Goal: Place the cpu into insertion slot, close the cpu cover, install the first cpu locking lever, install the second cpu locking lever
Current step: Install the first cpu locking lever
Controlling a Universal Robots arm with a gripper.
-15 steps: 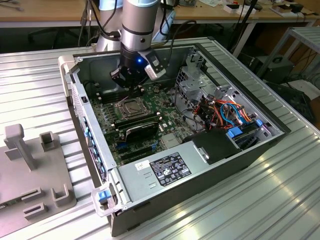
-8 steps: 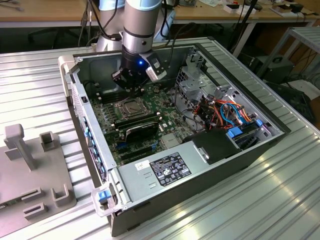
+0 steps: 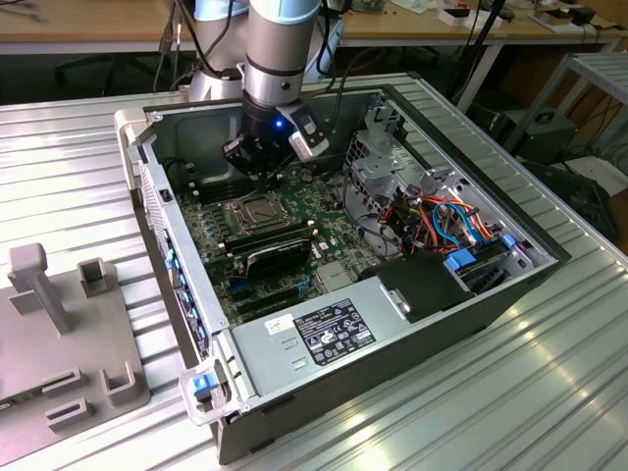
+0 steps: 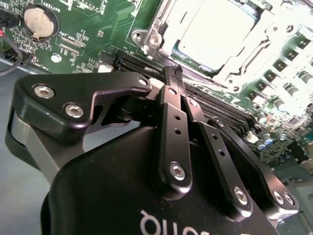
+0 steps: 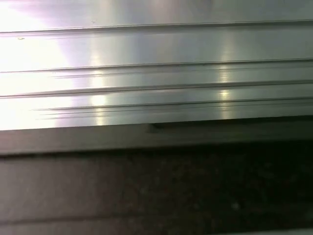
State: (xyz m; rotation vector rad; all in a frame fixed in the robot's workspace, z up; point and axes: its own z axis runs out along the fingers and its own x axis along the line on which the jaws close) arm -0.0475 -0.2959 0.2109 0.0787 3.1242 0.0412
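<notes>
Currently gripper (image 4: 174,73) closed and empty, tips just beside the insertion slot (image 3: 235,222).
Fingers (image 4: 171,122) pressed together, nothing between them, over the memory slots (image 4: 142,62); cannot tell if the tips touch the board; cpu (image 4: 215,34) sits in the slot, cpu cover (image 4: 266,46) lying flat around it; levers lost in glare; arm (image 3: 275,49) drops near-vertical into the open computer case (image 3: 157,206).
</notes>
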